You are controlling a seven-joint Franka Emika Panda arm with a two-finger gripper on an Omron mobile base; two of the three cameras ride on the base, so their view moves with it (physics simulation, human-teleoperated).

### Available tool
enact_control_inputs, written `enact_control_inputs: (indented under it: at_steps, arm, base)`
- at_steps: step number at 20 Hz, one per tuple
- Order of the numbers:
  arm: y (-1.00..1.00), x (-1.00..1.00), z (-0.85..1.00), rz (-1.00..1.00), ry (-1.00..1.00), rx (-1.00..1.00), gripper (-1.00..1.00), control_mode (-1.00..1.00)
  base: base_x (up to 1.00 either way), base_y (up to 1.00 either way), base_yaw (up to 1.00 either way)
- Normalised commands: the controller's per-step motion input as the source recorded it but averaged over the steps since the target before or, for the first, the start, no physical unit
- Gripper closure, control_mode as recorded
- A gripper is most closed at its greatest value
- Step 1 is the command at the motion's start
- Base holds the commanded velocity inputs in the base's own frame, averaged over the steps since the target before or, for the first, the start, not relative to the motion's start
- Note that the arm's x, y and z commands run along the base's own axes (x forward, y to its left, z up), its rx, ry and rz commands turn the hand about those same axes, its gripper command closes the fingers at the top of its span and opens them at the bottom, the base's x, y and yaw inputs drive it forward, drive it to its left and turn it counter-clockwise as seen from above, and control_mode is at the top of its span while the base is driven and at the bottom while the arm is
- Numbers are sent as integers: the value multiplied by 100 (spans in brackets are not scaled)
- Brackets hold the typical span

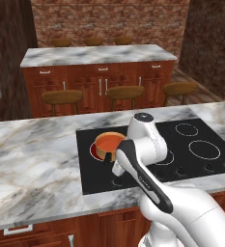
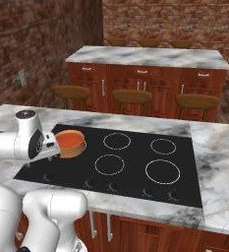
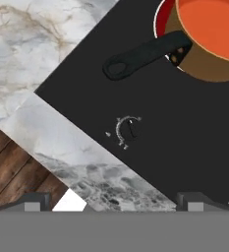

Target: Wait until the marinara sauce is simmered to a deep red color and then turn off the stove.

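The marinara sauce (image 3: 212,27), orange-red, sits on the stove (image 3: 185,142) over a glowing burner. The end effector (image 3: 111,202) is held spread above a knob (image 3: 129,129); waiting seems required, then turning.

pot (image 3: 212,59) cut off, stove (image 1: 191,144) partly arm-hidden

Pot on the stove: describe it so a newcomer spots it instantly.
Find the black stove set in the marble counter. On its far burner nearest the arm sits a small tan pot of orange-red sauce with a short dark handle. The other four burner rings are bare.
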Motion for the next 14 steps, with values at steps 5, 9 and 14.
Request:
enact_control_inputs:
  at_steps: [5,9,14]
  arm:
    - [0,0,-34,8,1,0,-100,-100]
    - [1,11,-41,6,5,0,-100,-100]
    - [6,16,-36,4,4,0,-100,-100]
  base:
    - [0,0,0]
    - [0,0,0]
    - [0,0,0]
